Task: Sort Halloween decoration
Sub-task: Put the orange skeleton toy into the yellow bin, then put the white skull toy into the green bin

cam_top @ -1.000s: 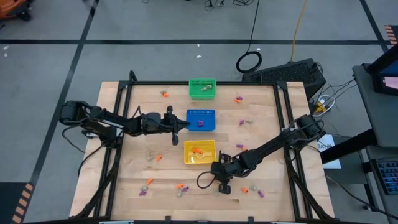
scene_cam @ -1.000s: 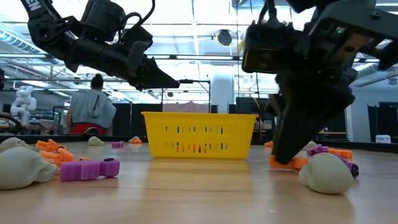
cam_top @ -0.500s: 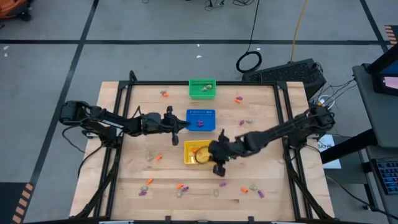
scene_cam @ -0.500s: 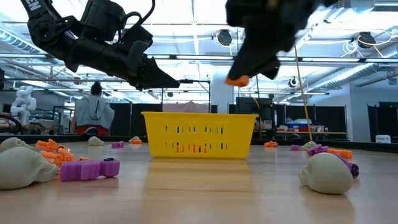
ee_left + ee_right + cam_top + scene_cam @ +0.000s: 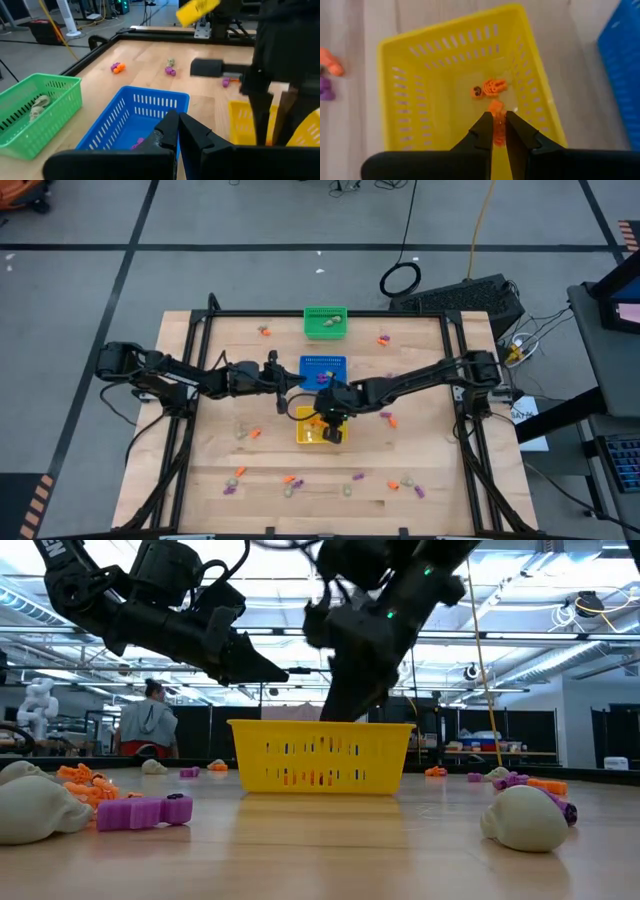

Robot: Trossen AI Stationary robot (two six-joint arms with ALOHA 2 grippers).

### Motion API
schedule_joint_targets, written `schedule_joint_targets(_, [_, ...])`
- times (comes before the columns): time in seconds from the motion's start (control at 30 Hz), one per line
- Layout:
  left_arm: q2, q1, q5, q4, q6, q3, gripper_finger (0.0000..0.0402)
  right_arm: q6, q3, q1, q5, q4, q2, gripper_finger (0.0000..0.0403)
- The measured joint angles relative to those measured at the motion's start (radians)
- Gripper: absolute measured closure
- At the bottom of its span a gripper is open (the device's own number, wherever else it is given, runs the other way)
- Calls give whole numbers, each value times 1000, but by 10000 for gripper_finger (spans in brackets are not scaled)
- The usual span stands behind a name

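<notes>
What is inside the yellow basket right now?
In the yellow basket lies an orange trinket. The right tool hangs above it, shut on another orange piece. The tool and arm cover part of the floor, so more may be hidden.

Baskets and arms, counted

Three square plastic baskets: one green [image 5: 325,322], one blue [image 5: 322,371], one yellow [image 5: 309,430]; two dark arms.

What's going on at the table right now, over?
Right gripper over yellow basket, shut on orange trinket. Left gripper shut, empty, above blue basket. Nothing in the way.
</notes>
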Motion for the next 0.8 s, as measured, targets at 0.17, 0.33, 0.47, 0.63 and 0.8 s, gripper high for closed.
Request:
schedule_joint_targets(0.17, [0, 0, 3, -24, 0, 0, 387, -12, 15, -1, -2, 1, 25, 368])
schedule_joint_targets(0.33, [-34, -10, 54, -74, 0, 0, 387, -31, 15, 10, 5, 1, 4, 317])
schedule_joint_targets(0.47, [-114, -55, 58, -195, 1, 11, 387, -73, 15, 25, 2, -1, -37, 284])
schedule_joint_targets(0.63, [-237, -162, 60, -412, -7, 31, 387, -133, 15, 49, 41, 2, -83, 306])
schedule_joint_targets(0.8, [-283, -301, 25, -567, -73, 57, 387, -164, 16, 66, 81, 8, -104, 382])
